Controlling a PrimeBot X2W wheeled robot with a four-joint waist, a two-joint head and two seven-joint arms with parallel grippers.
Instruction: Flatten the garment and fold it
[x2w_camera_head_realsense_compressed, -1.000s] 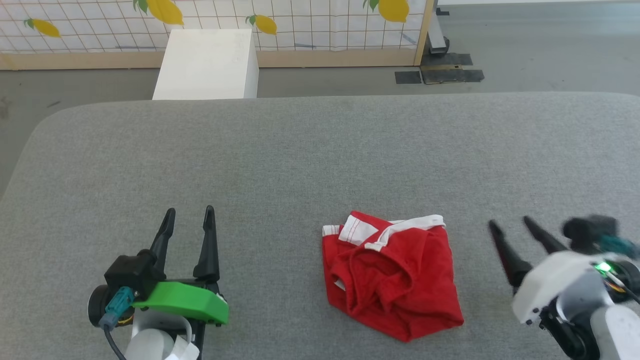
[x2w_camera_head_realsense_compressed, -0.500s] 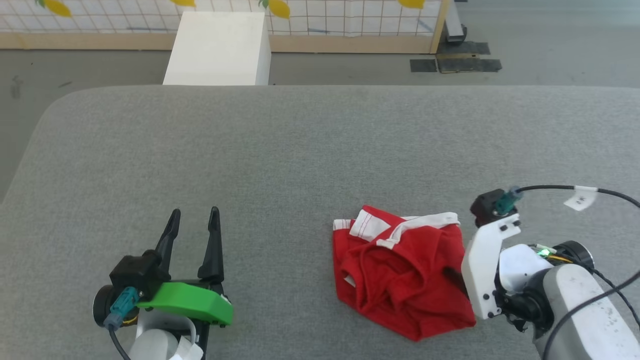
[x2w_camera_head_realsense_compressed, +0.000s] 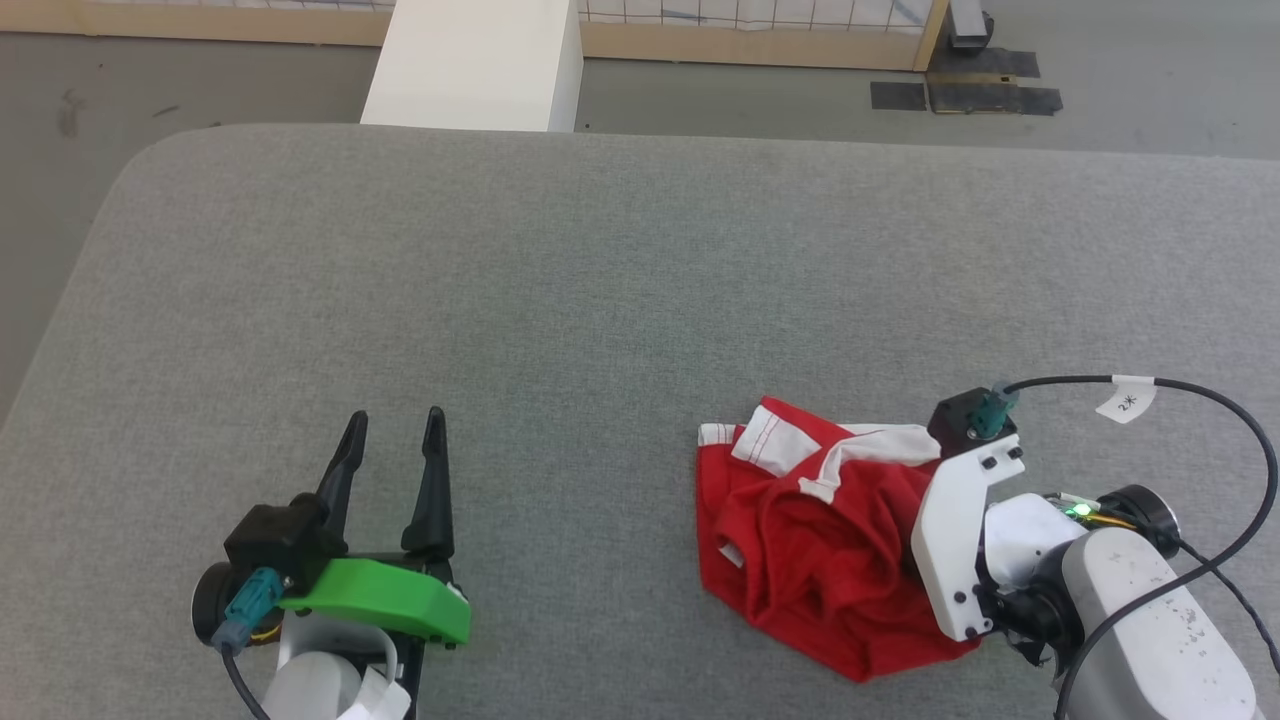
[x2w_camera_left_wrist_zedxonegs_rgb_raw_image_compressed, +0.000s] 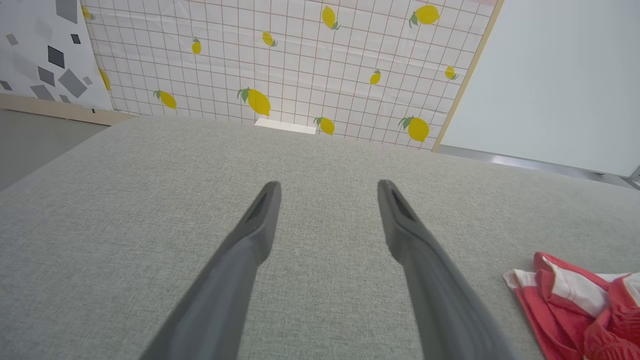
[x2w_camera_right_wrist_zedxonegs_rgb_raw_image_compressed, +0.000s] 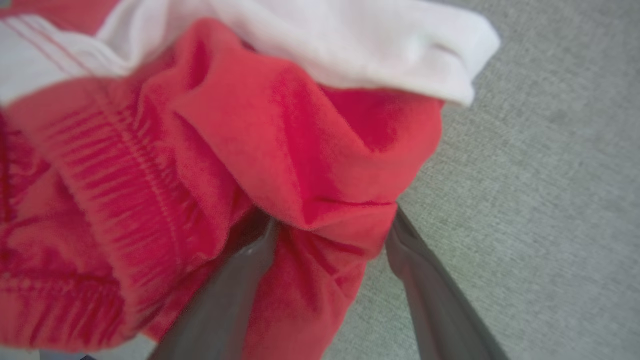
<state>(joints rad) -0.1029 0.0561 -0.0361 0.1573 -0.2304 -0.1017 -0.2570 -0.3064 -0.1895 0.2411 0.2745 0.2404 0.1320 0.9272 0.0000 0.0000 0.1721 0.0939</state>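
Right hand (x2w_camera_right_wrist_zedxonegs_rgb_raw_image_compressed: 332, 220) spread, straddling a fold of crumpled red white-trimmed fabric shorts (x2w_camera_head_realsense_compressed: 820, 540), apparently not pinching; left hand (x2w_camera_head_realsense_compressed: 396, 415) spread, shorts well to its right.

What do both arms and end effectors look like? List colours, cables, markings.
The left end effector: two long dark tapered fingers, black block with teal plug, bright green cover. The right end effector: same dark fingers, white bracket, looping black cable with a white tag, small green light, pale speckled forearm.
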